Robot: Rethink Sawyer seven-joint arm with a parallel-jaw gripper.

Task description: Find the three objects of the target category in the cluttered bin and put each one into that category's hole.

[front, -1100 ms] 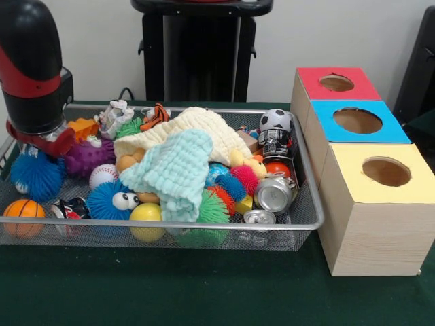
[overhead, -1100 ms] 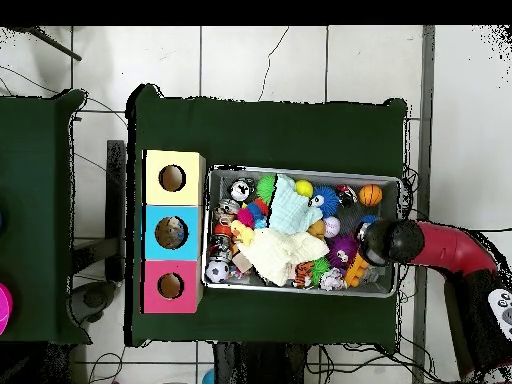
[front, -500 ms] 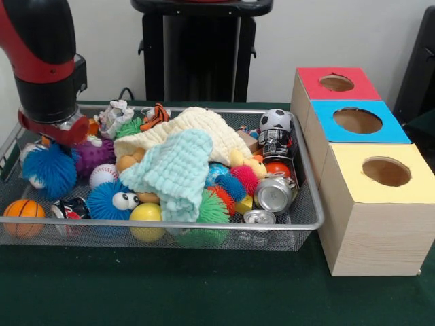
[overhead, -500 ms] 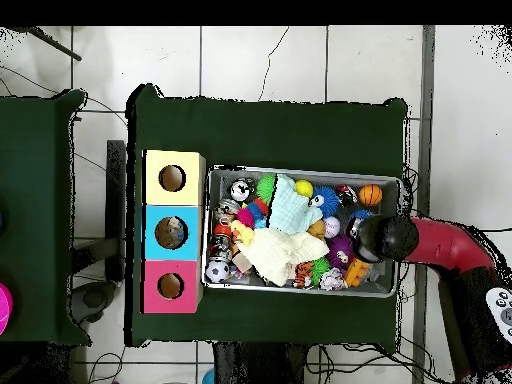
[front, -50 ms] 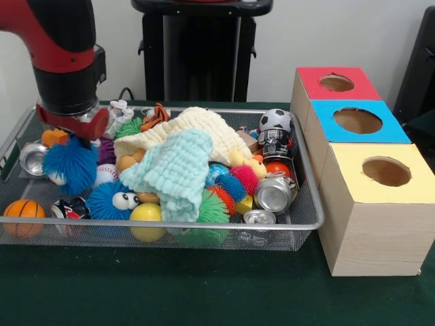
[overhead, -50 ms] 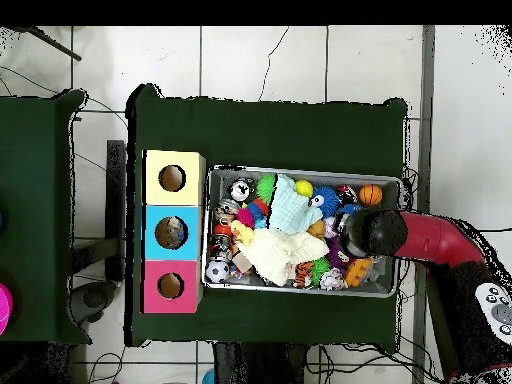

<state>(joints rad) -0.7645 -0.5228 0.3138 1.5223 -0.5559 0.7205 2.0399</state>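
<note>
1. You could read no text, brand, number or sign anywhere in either view.
2. The cans (front, -50 ms: 273, 193) at the bin's (front, -50 ms: 309, 204) right end showed bare metal tops or a dark side toward the front camera, and any print on their sides was too small to make out.
3. The three boxes, red (front, -50 ms: 333, 83), blue (front, -50 ms: 357, 121) and yellow (front, -50 ms: 384, 173), carried plain coloured tops with no lettering.

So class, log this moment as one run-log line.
arm: above wire bin's left end | claw: hidden | blue spiky ball: right beneath arm | boxes: holes unobstructed
</note>
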